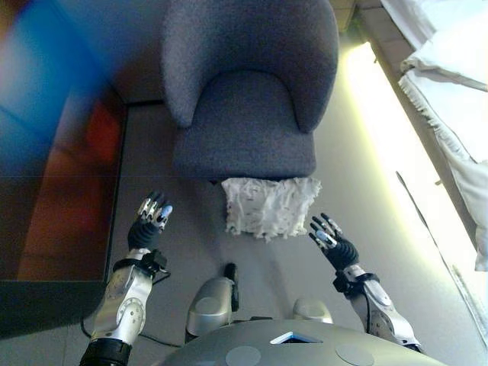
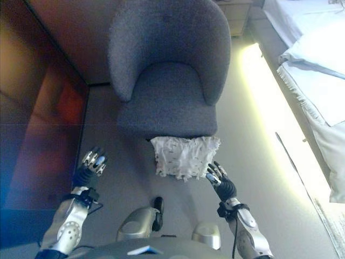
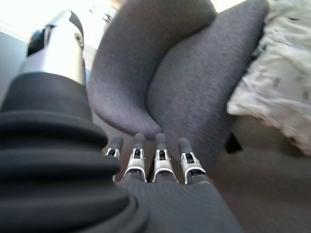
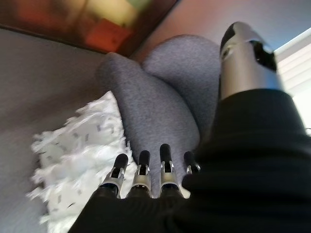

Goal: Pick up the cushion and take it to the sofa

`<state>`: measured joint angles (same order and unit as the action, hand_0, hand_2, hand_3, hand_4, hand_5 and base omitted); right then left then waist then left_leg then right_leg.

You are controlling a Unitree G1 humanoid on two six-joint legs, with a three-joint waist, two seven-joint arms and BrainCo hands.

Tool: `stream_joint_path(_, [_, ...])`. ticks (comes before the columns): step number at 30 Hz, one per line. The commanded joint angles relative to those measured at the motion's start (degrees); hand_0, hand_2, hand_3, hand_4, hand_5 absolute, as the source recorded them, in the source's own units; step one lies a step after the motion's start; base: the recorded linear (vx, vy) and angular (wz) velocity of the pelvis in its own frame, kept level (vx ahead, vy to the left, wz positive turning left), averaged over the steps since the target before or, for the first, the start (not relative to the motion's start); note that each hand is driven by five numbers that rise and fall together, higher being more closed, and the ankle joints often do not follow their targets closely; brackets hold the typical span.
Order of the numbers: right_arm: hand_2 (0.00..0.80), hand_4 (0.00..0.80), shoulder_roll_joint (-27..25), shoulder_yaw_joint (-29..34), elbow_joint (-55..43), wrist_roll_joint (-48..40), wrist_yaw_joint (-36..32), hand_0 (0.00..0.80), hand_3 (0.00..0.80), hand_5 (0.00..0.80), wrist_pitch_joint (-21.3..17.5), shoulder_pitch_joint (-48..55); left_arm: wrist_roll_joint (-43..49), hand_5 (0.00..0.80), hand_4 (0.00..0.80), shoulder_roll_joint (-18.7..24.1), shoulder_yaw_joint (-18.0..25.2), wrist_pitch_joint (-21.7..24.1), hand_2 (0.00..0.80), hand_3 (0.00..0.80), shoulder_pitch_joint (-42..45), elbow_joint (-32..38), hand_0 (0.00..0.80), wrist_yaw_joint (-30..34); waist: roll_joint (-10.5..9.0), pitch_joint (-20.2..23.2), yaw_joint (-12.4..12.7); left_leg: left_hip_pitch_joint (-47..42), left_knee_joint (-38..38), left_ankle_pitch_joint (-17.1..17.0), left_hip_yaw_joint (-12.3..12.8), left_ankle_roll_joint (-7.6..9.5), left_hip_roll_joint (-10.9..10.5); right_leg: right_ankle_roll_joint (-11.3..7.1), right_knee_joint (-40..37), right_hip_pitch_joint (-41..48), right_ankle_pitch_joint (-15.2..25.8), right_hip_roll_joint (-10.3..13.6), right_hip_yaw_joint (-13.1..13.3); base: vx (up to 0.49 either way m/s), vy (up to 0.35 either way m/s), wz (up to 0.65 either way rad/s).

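A white fringed cushion (image 1: 268,206) lies on the grey floor against the front edge of the grey sofa chair (image 1: 248,91). It also shows in the right wrist view (image 4: 77,155) and the left wrist view (image 3: 277,82). My left hand (image 1: 150,221) is open, held above the floor well to the left of the cushion. My right hand (image 1: 329,238) is open, just off the cushion's lower right corner, not touching it. Both hands are empty.
A dark wooden cabinet (image 1: 61,191) stands along the left. A bed with white bedding (image 1: 457,114) lies at the right, with a lit strip (image 1: 389,145) of floor beside it. Grey floor (image 1: 183,236) surrounds the cushion.
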<state>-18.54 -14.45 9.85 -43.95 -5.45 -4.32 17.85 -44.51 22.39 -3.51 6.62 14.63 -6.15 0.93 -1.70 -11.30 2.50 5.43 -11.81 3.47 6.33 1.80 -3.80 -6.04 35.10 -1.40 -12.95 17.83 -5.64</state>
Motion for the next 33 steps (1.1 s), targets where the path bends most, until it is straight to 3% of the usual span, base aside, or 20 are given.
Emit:
stream_joint_path(1, [0.0,0.0,1.1,-1.1,-1.75,0.26,1.11,0.0,0.0,0.0,-2.86,1.13,1.22,0.0,0.0,1.97,0.63,0.7,0.0,0.0,0.24,4.88,0.0,0.12,0.14,4.17,0.82,1.51,2.13,0.86,-1.13,2.21,0.63,0.11,7.31,-1.24,14.58,3.13,-1.5,0.314,0.137,-0.15])
stream_joint_path(5, [0.0,0.0,1.53,-0.17,-1.01,0.38,0.26,0.0,0.0,0.0,-4.1,2.31,0.94,0.0,0.0,2.71,0.58,0.88,0.0,0.0,0.45,5.34,0.0,0.39,0.56,3.23,0.21,-1.43,2.58,1.82,0.35,1.39,1.08,-0.55,-5.98,-3.36,14.09,2.12,-4.66,0.255,-0.037,-0.32])
stream_joint_path(8, [0.0,0.0,1.17,0.05,-0.63,-0.35,-0.62,0.0,0.0,0.0,-4.59,1.55,0.86,0.0,0.0,3.31,-0.19,2.67,0.0,0.0,0.42,5.51,0.0,-0.63,0.06,1.82,-0.4,-3.27,2.11,3.98,1.29,0.58,1.69,-2.39,-16.36,-5.62,17.26,1.88,-6.43,0.201,-0.105,-0.26])
stream_joint_path(11, [0.0,0.0,1.2,-0.14,-0.15,-0.64,-0.21,0.0,0.0,0.0,-4.66,0.51,1.03,0.0,0.0,3.3,-0.57,2.84,0.0,0.0,0.95,7.04,0.0,-0.75,-1.39,1.47,-0.91,-3.97,2.14,5.14,1.5,0.34,1.1,-4.41,-26.66,-8.01,23.13,2.13,-5.71,0.204,-0.122,-0.16])
stream_joint_path(13, [0.0,0.0,1.11,0.0,-0.03,-0.57,-0.64,0.0,0.0,0.0,-4.26,0.51,1.03,0.0,0.0,3.15,-0.63,2.75,0.0,0.0,1.36,7.29,0.0,-0.72,-1.86,1.64,-1.42,-5.31,2.68,6.0,0.51,0.03,0.88,-5.41,-31.85,-8.77,24.85,1.58,-4.49,0.31,-0.144,-0.01])
stream_joint_path(18, [0.0,0.0,1.3,0.1,1.27,-0.91,-1.69,0.0,0.0,0.0,-3.95,1.3,0.51,0.0,0.0,2.83,-0.07,1.62,0.0,0.0,1.51,6.35,0.0,-1.31,-2.85,2.47,-2.55,-8.78,2.76,8.66,-1.15,-0.07,0.76,-6.35,-35.11,-10.26,26.06,-0.18,-3.62,0.37,-0.165,0.26])
stream_joint_path(23, [0.0,0.0,0.64,-0.35,1.25,-0.86,-0.17,0.0,0.0,0.0,-2.48,1.06,0.45,0.0,0.0,1.72,-0.56,1.88,0.0,0.0,1.89,4.82,0.0,-2.4,-2.71,4.05,-3.73,-12.03,0.73,10.85,-2.16,-0.91,2.91,-5.43,-30.85,-10.03,22.61,-2.58,-2.19,0.381,-0.237,0.1])
stream_joint_path(24, [0.0,0.0,-0.06,-0.61,0.59,-0.77,0.36,0.0,0.0,0.0,-2.26,0.95,-0.48,0.0,0.0,1.61,-0.2,1.48,0.0,0.0,1.96,4.49,0.0,-2.02,-2.42,4.43,-4.13,-12.61,-1.41,8.7,-1.97,-2.04,5.11,-4.55,-28.65,-9.83,20.62,-3.88,-1.75,0.337,-0.267,0.22])
stream_joint_path(25, [0.0,0.0,-0.41,-0.63,0.38,-1.23,0.31,0.0,0.0,0.0,-2.15,0.95,-0.62,0.0,0.0,1.65,-0.04,1.34,0.0,0.0,1.98,4.48,0.0,-1.94,-2.28,4.57,-4.23,-12.52,-2.54,6.99,-1.94,-2.64,6.05,-4.07,-28.35,-9.48,19.93,-4.5,-1.86,0.364,-0.326,0.23])
stream_joint_path(28, [0.0,0.0,-2.31,-0.19,0.63,-1.77,-1.0,0.0,0.0,0.0,-2.22,0.55,-0.88,0.0,0.0,0.75,-0.06,1.37,0.0,0.0,1.78,5.08,0.0,-2.07,-1.85,4.91,-4.3,-9.56,-13.47,-0.94,-1.72,-4.86,9.52,-0.34,-27.96,-6.76,16.64,-7.36,-3.03,0.261,-0.28,0.26])
stream_joint_path(31, [0.0,0.0,-3.56,0.29,1.56,-2.04,-1.16,0.0,0.0,0.0,-3.5,-0.14,-0.55,0.0,0.0,-0.21,-1.31,1.13,0.0,0.0,1.02,5.11,0.0,-3.17,-2.19,4.7,-4.59,-3.47,-25.93,-4.24,-0.75,-4.9,10.43,2.95,-27.05,-4.66,14.11,-8.62,-2.69,0.182,-0.197,0.2])
stream_joint_path(33, [0.0,0.0,-3.84,0.89,1.57,-2.64,-1.11,0.0,0.0,0.0,-3.71,-0.07,-0.5,0.0,0.0,-0.59,-2.22,1.63,0.0,0.0,0.48,4.42,0.0,-3.15,-1.87,4.11,-4.85,-0.72,-28.2,-4.76,-0.25,-4.66,11.92,3.98,-26.37,-3.21,12.83,-9.56,-2.55,0.183,-0.091,0.23])
